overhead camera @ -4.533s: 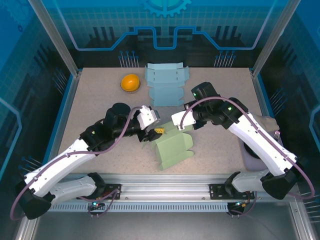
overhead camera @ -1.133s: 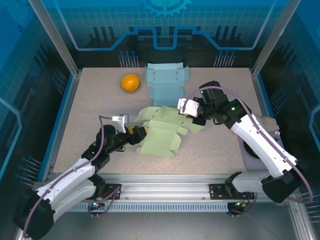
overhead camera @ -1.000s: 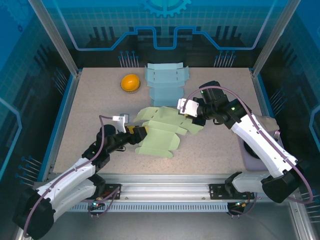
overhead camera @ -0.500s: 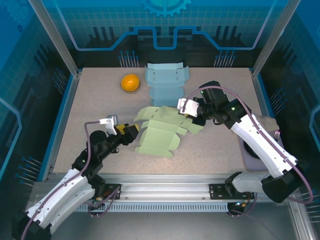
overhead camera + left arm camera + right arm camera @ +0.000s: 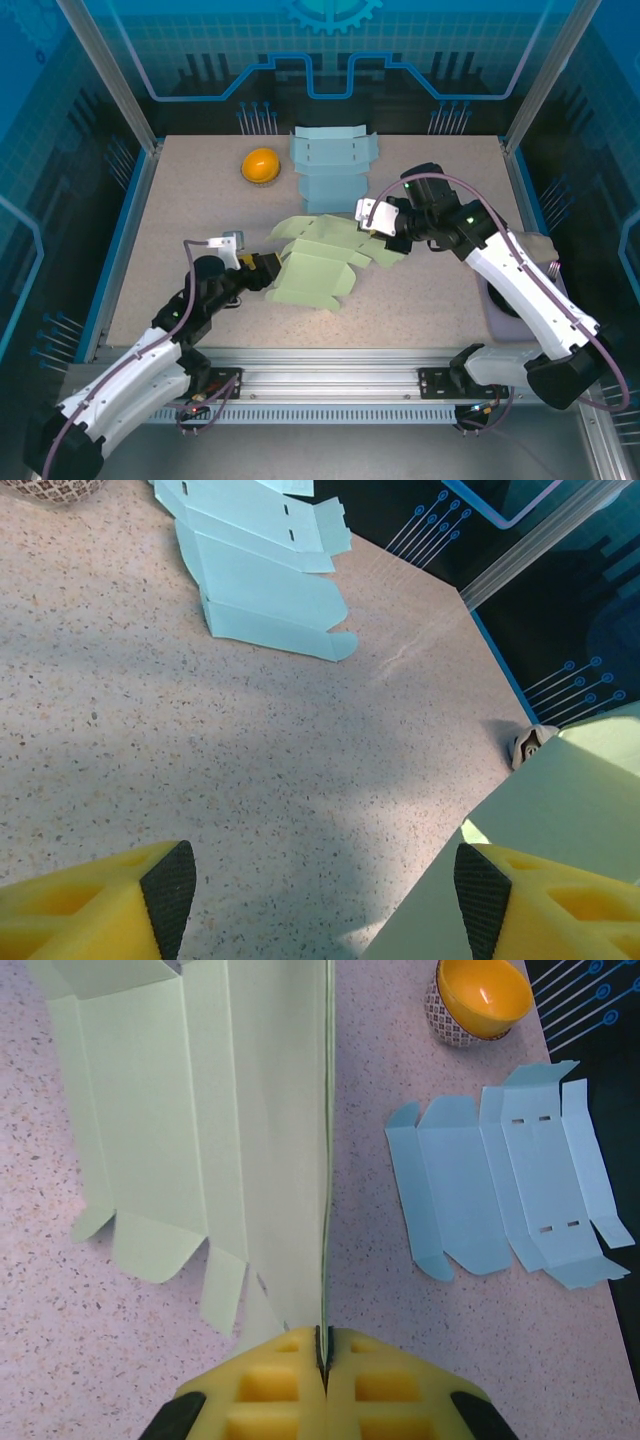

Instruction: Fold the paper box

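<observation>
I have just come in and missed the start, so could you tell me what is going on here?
The robot is working on a pale green paper box, which hangs partly folded above the table. The right gripper is shut on its far-right edge, pinching the sheet. The left gripper is open at the sheet's opposite side, holding nothing. A flat blue box blank and an orange bowl lie farther back, with neither gripper on them.

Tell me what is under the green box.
The green box hangs above the table, one edge pinched in the shut right gripper. Speckled table shows around it; whatever lies beneath its panels is covered.
</observation>
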`<state>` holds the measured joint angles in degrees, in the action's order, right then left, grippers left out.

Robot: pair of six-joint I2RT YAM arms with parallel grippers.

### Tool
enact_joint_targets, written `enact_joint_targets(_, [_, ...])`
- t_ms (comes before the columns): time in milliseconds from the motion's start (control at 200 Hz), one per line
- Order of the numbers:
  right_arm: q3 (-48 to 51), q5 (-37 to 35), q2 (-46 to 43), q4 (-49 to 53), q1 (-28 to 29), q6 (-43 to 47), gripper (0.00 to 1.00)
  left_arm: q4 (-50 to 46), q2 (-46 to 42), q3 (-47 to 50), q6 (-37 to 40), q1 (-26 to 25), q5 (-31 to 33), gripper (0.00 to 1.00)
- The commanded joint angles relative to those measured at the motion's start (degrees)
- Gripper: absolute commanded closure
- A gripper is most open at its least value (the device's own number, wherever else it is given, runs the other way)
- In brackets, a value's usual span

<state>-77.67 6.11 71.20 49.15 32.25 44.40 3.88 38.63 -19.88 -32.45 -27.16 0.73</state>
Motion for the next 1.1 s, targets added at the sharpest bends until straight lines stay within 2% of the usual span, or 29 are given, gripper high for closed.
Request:
enact_joint_targets(0, [-0.7,2.3,-1.2,0.4,1.0,-0.4,1.00,4.5,0.8,-1.8,1.6,0.4,-5.5,0.26])
enact_joint_targets(110, [-1.2,2.2,-0.8,0.2,1.7,-1.0,1.00,7.0,1.9,-2.0,0.9,0.3,-8.7,0.25])
enact_joint_targets(465, [-1.3,3.3,1.1,0.3,5.0,-1.2,1.00,8.2,4.3,-2.6,1.3,0.2,-8.6,0.24])
enact_joint_targets(560, [-1.2,4.5,1.6,0.6,5.7,-1.3,1.00,7.8,4.6,-2.4,1.2,0.2,-7.5,0.24])
enact_joint_targets(670, [-0.7,3.8,2.7,0.3,6.6,-2.2,1.00,5.1,5.0,-2.1,-0.2,0.2,-2.2,0.23])
enact_joint_targets(805, [0.4,-1.7,4.4,-2.3,7.1,-3.7,1.00,0.3,4.6,-1.3,-3.3,0.3,3.6,0.23])
enact_joint_targets(885, [0.4,-6.9,6.4,-3.8,6.9,-3.2,1.00,-3.4,2.5,-0.8,-5.3,0.2,5.0,0.23])
enact_joint_targets(1095, [-1.3,-17.2,14.7,-5.4,6.0,1.9,1.00,-15.7,-10.7,1.3,-9.1,0.3,8.6,0.23])
